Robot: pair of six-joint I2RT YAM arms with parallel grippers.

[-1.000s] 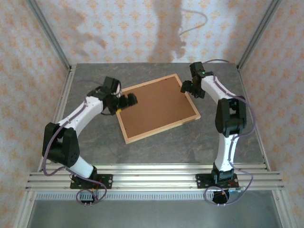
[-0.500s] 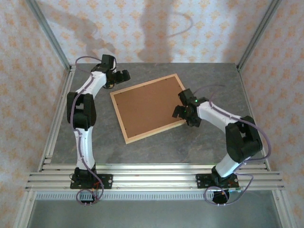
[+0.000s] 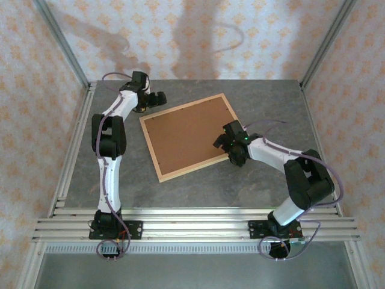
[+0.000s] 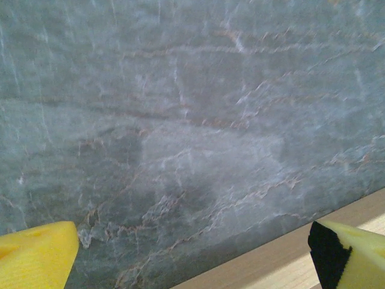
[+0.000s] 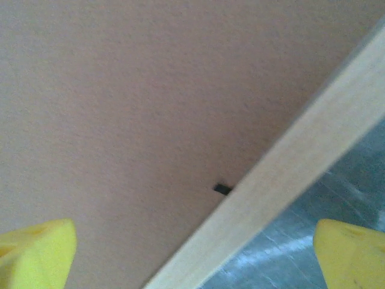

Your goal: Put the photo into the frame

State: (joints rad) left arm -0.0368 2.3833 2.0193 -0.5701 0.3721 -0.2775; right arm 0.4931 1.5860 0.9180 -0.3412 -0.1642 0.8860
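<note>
The frame (image 3: 149, 149) is a thin rectangle of light wood lying flat on the grey, veined stone surface (image 3: 198, 195). A matt brown board (image 3: 183, 135) fills it. The left hand (image 3: 157, 99), yellow pads apart, hovers just beyond the frame's far-left corner. The right hand (image 3: 221, 143), pads apart, straddles the wood rail near the near-right corner, beside a small black tab (image 5: 222, 189).

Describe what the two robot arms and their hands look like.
The left arm and right arm have smooth white tubular links joined by chunky black joints, on black base plates. A thin purplish cable loops along each. The left hand and right hand are black, with bright yellow fingers; one left finger carries a black pad.
</note>
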